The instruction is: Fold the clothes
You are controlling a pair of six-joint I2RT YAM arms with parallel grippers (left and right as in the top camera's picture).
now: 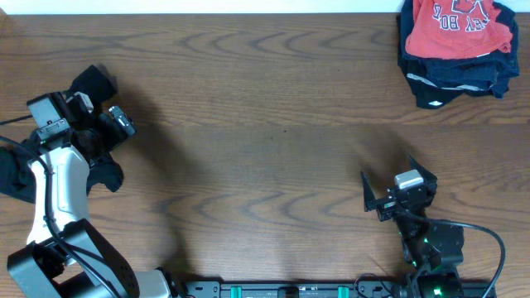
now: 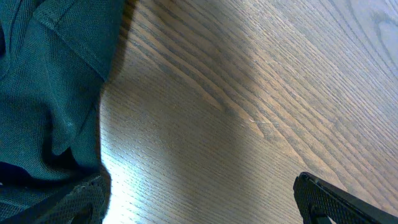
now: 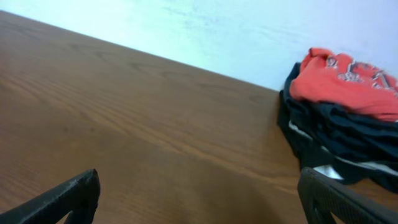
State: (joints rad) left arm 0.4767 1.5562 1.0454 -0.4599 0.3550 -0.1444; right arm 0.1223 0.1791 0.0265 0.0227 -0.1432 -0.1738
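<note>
A coral-red T-shirt with dark lettering lies crumpled on a stack of dark navy garments at the table's far right corner. The right wrist view shows the same T-shirt and the stack ahead to the right. A limp dark garment lies at the left edge, partly under my left arm; its ribbed fabric fills the left of the left wrist view. My left gripper is open over bare wood beside it. My right gripper is open near the front right, holding nothing.
The brown wooden table runs between the two arms. A pale wall stands behind the far edge. Along the front edge sits a black rail with the arm bases.
</note>
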